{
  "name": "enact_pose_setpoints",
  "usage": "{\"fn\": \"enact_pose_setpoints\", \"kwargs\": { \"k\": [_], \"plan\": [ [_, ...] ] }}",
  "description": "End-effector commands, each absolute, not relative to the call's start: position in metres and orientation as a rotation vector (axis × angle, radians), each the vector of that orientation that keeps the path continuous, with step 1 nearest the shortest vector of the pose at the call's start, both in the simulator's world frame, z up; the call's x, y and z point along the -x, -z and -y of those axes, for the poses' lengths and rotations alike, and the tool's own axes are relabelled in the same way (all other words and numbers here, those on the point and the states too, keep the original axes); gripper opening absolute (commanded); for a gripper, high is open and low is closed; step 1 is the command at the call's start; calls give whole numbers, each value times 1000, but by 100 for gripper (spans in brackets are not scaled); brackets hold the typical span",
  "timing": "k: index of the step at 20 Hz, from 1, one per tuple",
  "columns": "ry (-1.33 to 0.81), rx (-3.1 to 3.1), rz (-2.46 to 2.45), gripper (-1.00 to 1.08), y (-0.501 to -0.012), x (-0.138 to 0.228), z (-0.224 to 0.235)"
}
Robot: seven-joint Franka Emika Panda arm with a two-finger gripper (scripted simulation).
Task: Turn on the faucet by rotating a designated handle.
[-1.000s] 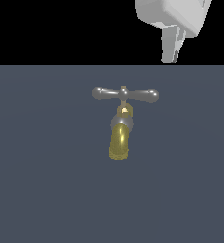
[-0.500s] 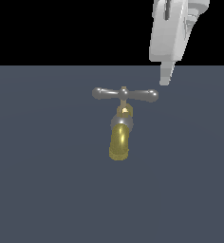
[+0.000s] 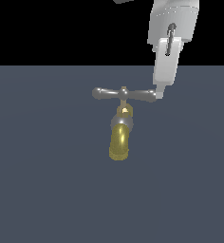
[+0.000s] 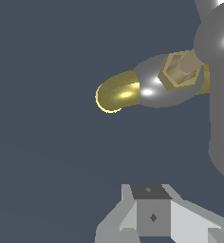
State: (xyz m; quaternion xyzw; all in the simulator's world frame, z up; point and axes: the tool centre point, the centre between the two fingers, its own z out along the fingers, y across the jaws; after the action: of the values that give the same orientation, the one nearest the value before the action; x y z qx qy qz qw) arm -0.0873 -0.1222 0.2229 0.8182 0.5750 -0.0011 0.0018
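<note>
The faucet (image 3: 119, 142) stands mid-floor in the exterior view, its golden spout pointing toward the camera under a silvery collar. Across its brass stem lies the handle (image 3: 109, 93), a level grey crossbar. My gripper (image 3: 160, 91) hangs down from above, its tip touching the bar's end on the exterior view's right. The fingers look pressed together with nothing between them. In the wrist view the spout (image 4: 117, 92) and the handle (image 4: 221, 104) loom close, beyond my gripper (image 4: 152, 216).
Flat dark blue-grey floor (image 3: 47, 190) surrounds the faucet on all sides. Black background lies behind it. No other objects show.
My gripper has come down from the upper part of the exterior view to the handle's end on that view's right. The crossbar has not turned.
</note>
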Motion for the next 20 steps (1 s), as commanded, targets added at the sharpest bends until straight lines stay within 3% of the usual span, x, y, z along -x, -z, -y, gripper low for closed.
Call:
{"fn": "enact_pose_setpoints", "kwargs": {
  "k": [1, 20],
  "plan": [
    [2, -2535, -1850, -100, -215, 80, 123],
    [0, -2451, -1966, -100, -196, 61, 120]
  ]
}}
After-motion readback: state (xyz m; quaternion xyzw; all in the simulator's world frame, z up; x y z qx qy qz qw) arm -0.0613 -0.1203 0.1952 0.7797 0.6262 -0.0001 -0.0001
